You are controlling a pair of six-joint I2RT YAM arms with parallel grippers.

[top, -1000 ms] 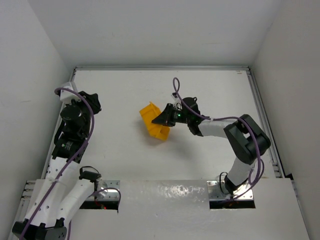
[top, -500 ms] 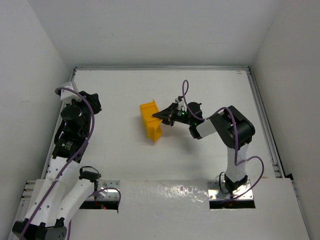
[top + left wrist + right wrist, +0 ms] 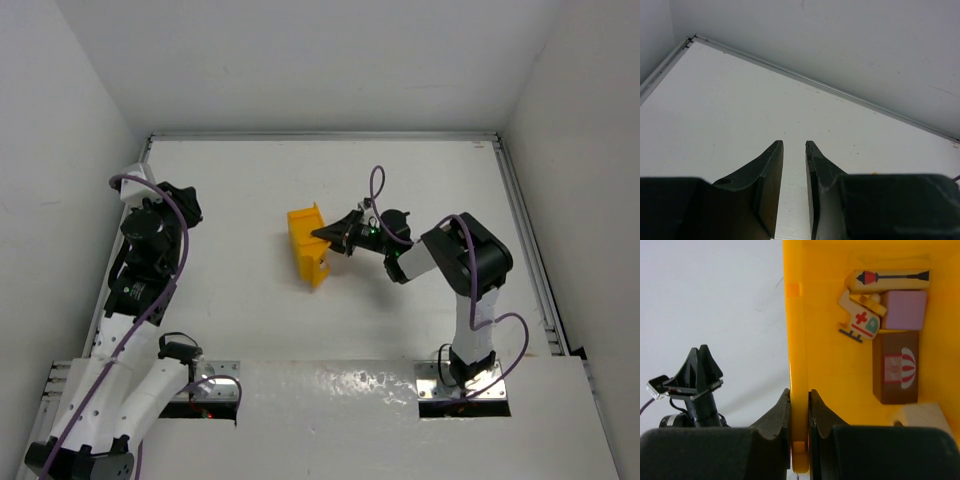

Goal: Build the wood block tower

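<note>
Now we pinch the wall of the yellow bin [image 3: 825, 340] with our right gripper [image 3: 799, 392], wooden blocks [image 3: 895, 367] inside, left gripper [image 3: 794, 145] narrowly parted.

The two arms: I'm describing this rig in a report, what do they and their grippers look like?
Both the left arm and right arm have white links and black joint housings, each trailed by a purple cable. The left gripper and right gripper carry black, tapered, wedge-shaped fingers. A green light glows near the right wrist.

Overhead camera looks down; close right wrist view shares the yellow bin [image 3: 302, 240].
</note>
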